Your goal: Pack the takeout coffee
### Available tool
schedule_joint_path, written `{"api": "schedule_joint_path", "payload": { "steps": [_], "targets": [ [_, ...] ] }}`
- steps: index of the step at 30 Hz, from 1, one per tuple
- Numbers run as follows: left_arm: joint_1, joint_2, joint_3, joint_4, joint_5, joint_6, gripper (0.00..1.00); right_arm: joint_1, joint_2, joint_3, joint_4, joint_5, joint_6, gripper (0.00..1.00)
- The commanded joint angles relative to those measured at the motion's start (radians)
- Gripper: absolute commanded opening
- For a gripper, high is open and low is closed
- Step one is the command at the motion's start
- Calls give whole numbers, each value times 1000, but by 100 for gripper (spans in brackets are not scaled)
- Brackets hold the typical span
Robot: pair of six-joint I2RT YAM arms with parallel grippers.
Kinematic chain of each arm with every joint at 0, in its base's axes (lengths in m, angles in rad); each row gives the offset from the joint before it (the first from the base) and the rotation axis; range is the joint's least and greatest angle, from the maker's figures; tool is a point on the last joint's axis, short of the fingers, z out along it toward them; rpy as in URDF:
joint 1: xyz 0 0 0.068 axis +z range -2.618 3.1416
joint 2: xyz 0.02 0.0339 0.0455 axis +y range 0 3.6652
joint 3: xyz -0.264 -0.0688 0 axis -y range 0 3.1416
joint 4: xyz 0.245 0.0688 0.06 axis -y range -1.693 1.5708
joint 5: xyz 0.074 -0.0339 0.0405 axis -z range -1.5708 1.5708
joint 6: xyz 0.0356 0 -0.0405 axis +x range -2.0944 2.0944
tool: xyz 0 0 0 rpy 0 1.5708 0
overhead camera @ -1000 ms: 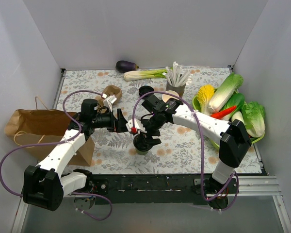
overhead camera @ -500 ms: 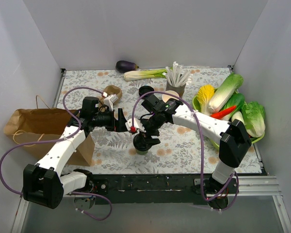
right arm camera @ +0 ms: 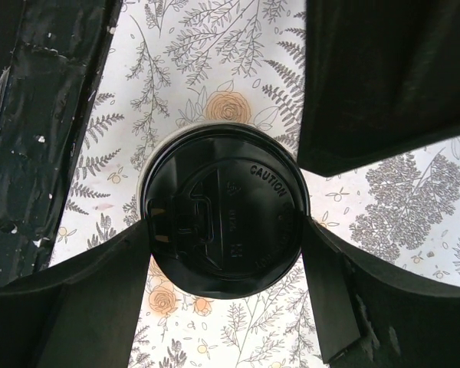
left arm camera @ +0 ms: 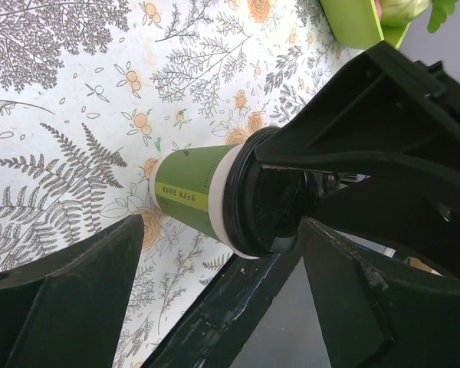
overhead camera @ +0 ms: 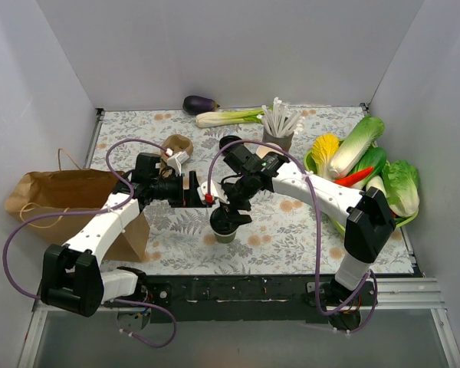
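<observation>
The takeout coffee [overhead camera: 226, 232] stands upright on the flowered mat near the front edge, cream above, green below [left arm camera: 185, 190], with a black lid [right arm camera: 224, 218]. My right gripper [overhead camera: 231, 217] comes down on it from above. Its two fingers touch opposite sides of the lid, so the gripper [right arm camera: 226, 230] is shut on the cup at lid height. My left gripper [overhead camera: 202, 198] hovers just left of the cup, level with it, and points at it. This gripper [left arm camera: 222, 230] is open with nothing between its fingers, and the cup lies beyond their tips.
A brown paper bag [overhead camera: 61, 201] lies at the left edge beside the left arm. At the back are a loose black lid [overhead camera: 230, 142], a holder of white sticks [overhead camera: 278, 124], an eggplant [overhead camera: 200, 104] and a leek [overhead camera: 230, 116]. A green basket [overhead camera: 345, 228] of vegetables fills the right side.
My left gripper has barely moved. The right gripper and the cup have stayed in place.
</observation>
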Motion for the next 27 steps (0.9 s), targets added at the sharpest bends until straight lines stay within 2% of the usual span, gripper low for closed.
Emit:
{"api": "schedule_joint_path", "payload": {
  "steps": [1,16,27],
  "targets": [
    [-5,10,4,8,39,-7,82,-9,5,57,6,-11,15,75],
    [-5,27,-10,21,71,-30,82,-15,15,32,-48,-49,-19,77],
    [-5,-2,-65,51,93,-108,81,-12,35,39,4,-3,31,77]
  ]
}}
